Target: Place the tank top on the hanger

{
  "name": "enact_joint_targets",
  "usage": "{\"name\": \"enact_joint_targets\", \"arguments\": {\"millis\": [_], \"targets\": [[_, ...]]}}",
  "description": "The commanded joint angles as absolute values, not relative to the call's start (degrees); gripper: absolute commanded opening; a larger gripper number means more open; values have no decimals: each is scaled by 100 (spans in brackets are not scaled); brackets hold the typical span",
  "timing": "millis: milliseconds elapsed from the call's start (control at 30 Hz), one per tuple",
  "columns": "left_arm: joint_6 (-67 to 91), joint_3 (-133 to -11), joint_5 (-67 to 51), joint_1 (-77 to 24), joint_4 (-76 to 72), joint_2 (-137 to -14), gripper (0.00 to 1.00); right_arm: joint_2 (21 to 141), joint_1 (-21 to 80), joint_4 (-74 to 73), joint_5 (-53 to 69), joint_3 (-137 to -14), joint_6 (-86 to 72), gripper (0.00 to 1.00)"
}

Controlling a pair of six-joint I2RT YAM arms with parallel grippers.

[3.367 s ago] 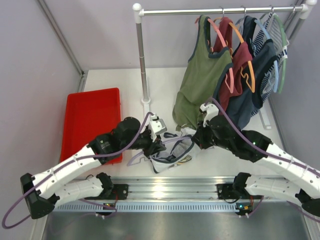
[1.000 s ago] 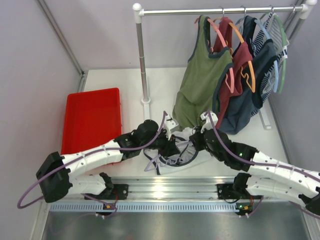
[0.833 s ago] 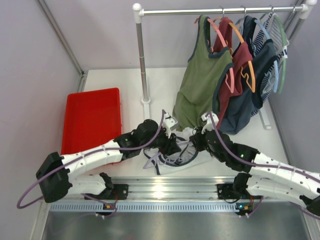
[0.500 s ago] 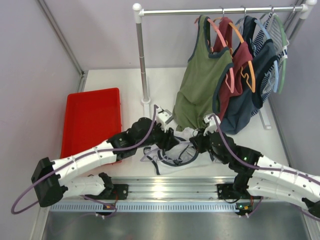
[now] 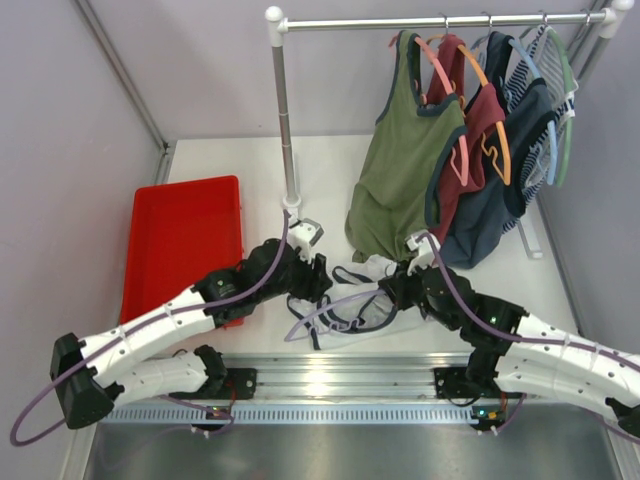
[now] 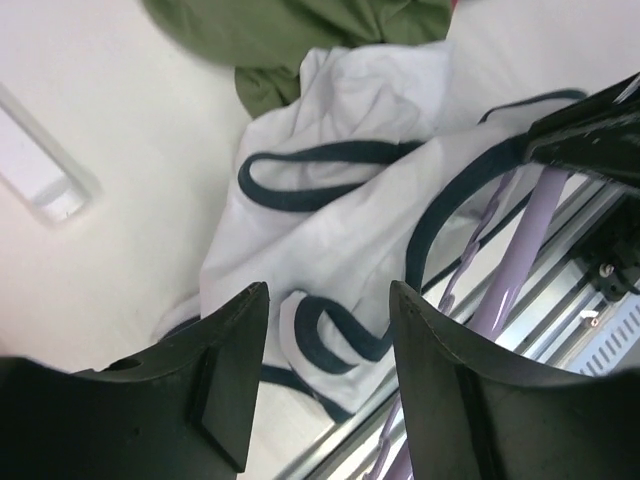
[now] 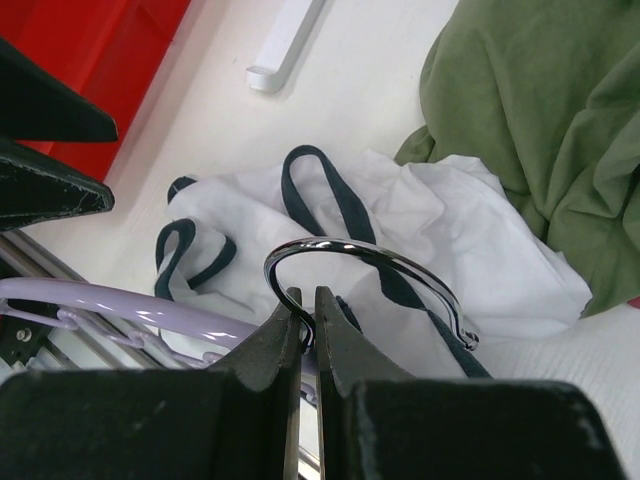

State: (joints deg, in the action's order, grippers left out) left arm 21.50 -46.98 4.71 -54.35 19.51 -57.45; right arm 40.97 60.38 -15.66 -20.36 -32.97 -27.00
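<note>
Bench (image 5: pixel 230 160) carries the tank top (image 6: pixel 330 200); my left end effector (image 6: pixel 325 300) has just released it, while the right end effector (image 7: pixel 302 300) grips the hanger (image 7: pixel 100 298). I judge a regrasp follows.

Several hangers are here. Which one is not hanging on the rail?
The pale purple hanger: it is low over the white tank top, its hook pinched by the right gripper. The others hang on the rail.

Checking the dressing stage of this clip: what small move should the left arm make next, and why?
Probably lower the left gripper onto the navy-trimmed strap just below it and close. Its jaws stand open and empty over the crumpled tank top, while the right gripper is shut on the metal hook of the hanger, steadying it for threading.
</note>
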Motion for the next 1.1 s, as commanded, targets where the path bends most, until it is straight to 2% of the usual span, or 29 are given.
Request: {"name": "enact_joint_targets", "arguments": {"millis": [0, 233, 633, 767, 800, 900, 933, 967, 1067], "targets": [[2338, -4913, 484, -5414, 2767, -5581, 56, 3929, 6126, -1362, -2057, -3331, -2681, 0], [2382, -4816, 185, -5414, 3094, -5994, 56, 3902, 6126, -1406, -2127, -3357, -2698, 0], [2276, -4799, 298, -5414, 2514, -6794, 56, 3850, 6126, -1555, -2215, -3428, -2716, 0], [2232, -4843, 264, -5388, 2400, -6987, 53, 3858, 6126, -1573, -2232, -3436, -2707, 0], [2224, -4860, 246, -5370, 2373, -7057, 51, 3858, 6126, -1582, -2250, -3445, -2707, 0], [2232, -4904, 298, -5326, 2417, -7145, 37, 3867, 6126, -1635, -2338, -3472, -2725, 0], [2259, -4948, 342, -5291, 2530, -7154, 30, 3867, 6126, -1661, -2364, -3472, -2716, 0], [2276, -4974, 465, -5282, 2601, -7137, 17, 3876, 6126, -1679, -2399, -3498, -2725, 0], [2355, -5053, 658, -5256, 2960, -7014, 0, 3893, 6126, -1863, -2653, -3568, -2803, 0]]}}
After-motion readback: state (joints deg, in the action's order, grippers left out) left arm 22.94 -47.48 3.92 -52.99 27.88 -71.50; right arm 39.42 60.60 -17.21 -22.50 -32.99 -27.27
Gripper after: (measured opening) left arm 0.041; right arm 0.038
